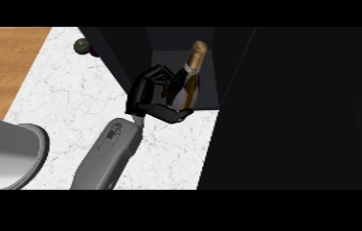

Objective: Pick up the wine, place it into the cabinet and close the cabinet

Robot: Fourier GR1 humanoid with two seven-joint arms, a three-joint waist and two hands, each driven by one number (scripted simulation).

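Head view: 1 arm comes up from the bottom edge, a little left of the middle. I cannot tell for sure which arm it is, but I take it for the left hand [150, 92], since it comes up on the left. Its fingers curl around the left side of the wine bottle [185, 84] and its thumb goes under the bottom end, so it is holding the bottle.

The bottle leans a bit, with its gold top pointing up and away. It is inside the mouth of the dark cabinet [233, 72], at the front edge of the shelf. The other hand does not show.

A small green thing [83, 45] sits far back on the white counter [63, 96]. A grey round thing [21, 151] peeks in at the left edge.

I think the step is putting the wine in the cabinet. Next, the hand needs to set the bottle down so it stands, let go, pull back, then push the door shut.
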